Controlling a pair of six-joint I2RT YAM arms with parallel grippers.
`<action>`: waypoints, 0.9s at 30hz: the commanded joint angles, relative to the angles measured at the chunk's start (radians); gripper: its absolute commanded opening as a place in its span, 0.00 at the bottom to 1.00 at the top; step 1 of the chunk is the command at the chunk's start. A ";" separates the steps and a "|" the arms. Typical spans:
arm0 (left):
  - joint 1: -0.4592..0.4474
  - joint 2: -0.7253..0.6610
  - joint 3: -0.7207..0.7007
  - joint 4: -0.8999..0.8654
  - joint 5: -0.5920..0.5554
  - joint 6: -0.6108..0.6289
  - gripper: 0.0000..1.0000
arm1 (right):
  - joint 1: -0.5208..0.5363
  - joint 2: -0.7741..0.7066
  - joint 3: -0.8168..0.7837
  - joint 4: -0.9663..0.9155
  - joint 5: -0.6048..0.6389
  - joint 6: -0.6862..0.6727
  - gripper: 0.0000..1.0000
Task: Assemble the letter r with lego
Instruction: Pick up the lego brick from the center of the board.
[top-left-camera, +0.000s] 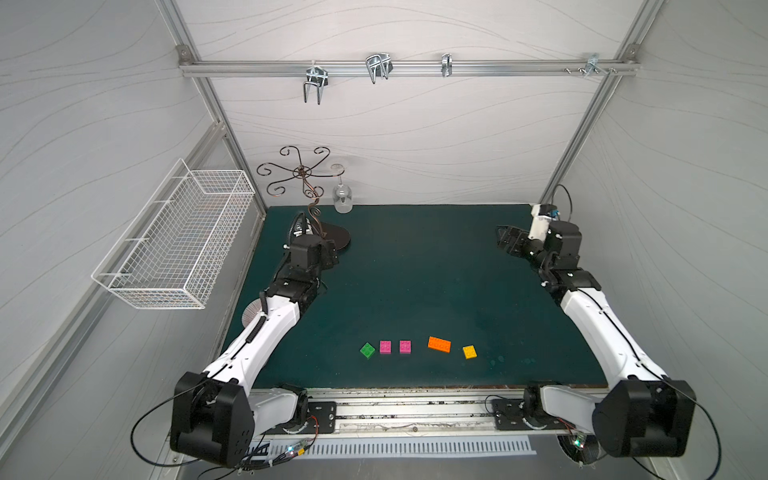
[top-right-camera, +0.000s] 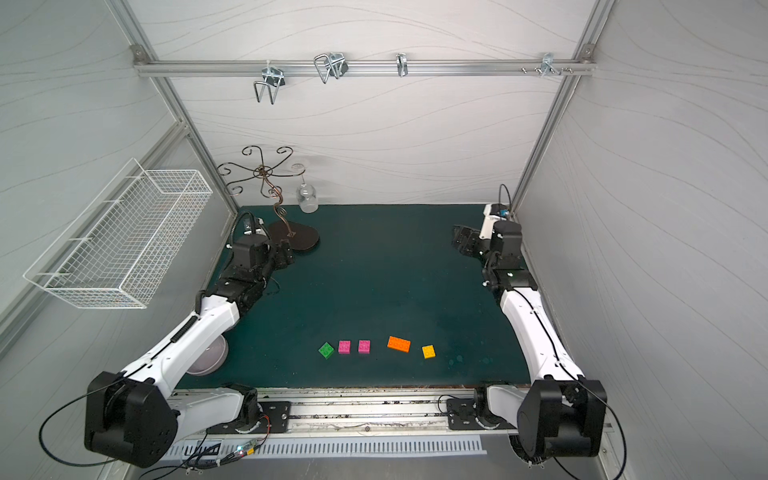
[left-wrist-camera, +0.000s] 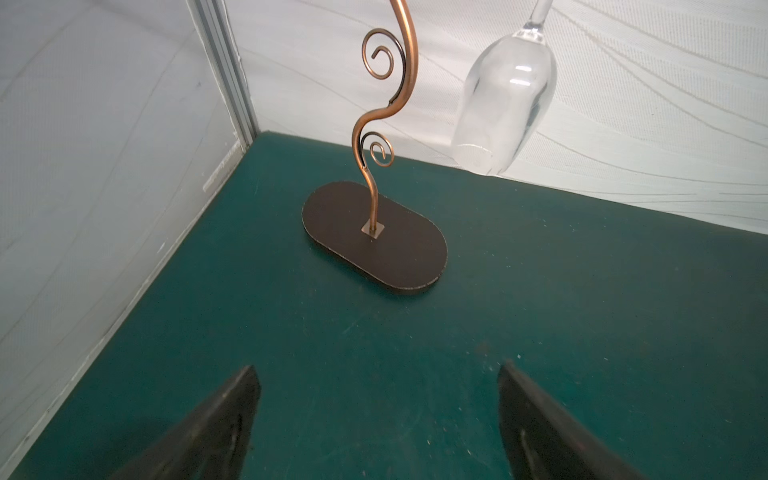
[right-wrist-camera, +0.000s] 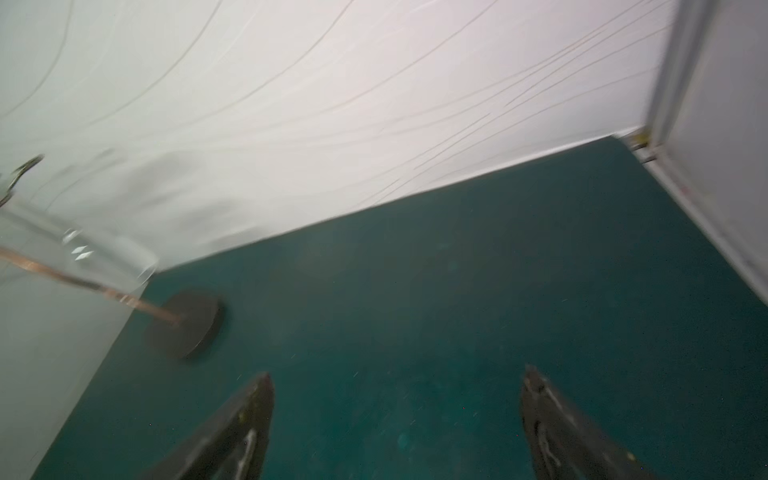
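Five lego bricks lie apart in a row near the table's front edge, in both top views: green (top-left-camera: 367, 350), two magenta (top-left-camera: 385, 347) (top-left-camera: 405, 346), a longer orange one (top-left-camera: 439, 344) and yellow (top-left-camera: 469, 352). None are joined, so no letter r is in view. My left gripper (top-left-camera: 331, 254) is far back on the left, next to the stand's base, open over bare mat (left-wrist-camera: 378, 370). My right gripper (top-left-camera: 503, 240) is far back on the right, also open with nothing between its fingers (right-wrist-camera: 397, 374). Neither wrist view shows a brick.
A copper wire stand on a dark oval base (top-left-camera: 338, 239) holds an upside-down wine glass (top-left-camera: 342, 198) at the back left. A white wire basket (top-left-camera: 174, 237) hangs on the left wall. A pale round dish (top-right-camera: 210, 357) lies under my left arm. Metal hooks (top-left-camera: 378, 66) hang on the back rail.
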 joint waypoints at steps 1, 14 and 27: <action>0.000 0.003 0.042 -0.422 0.118 -0.218 0.92 | 0.234 0.039 0.104 -0.413 0.041 -0.130 0.96; -0.009 -0.062 -0.072 -0.800 0.418 -0.529 0.87 | 0.820 0.182 0.134 -0.590 -0.080 -0.313 0.82; -0.003 -0.561 -0.140 -0.907 0.327 -0.893 0.90 | 1.053 0.517 0.220 -0.558 -0.079 -0.413 0.86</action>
